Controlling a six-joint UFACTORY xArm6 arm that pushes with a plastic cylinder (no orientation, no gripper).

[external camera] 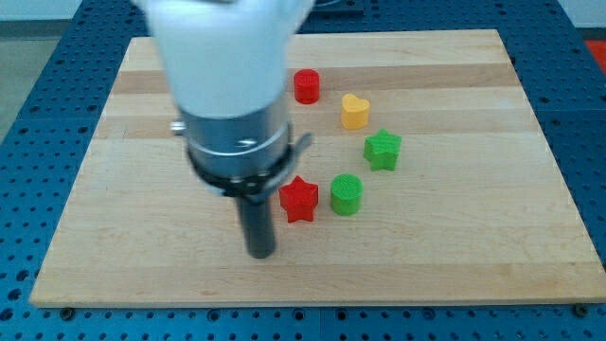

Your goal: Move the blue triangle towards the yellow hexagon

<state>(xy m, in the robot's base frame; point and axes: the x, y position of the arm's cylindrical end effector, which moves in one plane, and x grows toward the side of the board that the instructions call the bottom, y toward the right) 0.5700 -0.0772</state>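
No blue triangle and no yellow hexagon show in the camera view; the arm's wide white and dark body (232,95) hides the board's upper left middle. My tip (260,254) rests on the wooden board (454,265) near the view's bottom centre. It stands just left of and below a red star (298,199), with a small gap between them. The only yellow block is a heart-like shape (355,111) to the upper right of my tip.
A red cylinder (306,86) sits near the view's top centre. A green star (383,150) lies right of centre. A green cylinder (347,194) sits just right of the red star. A blue perforated table surrounds the board.
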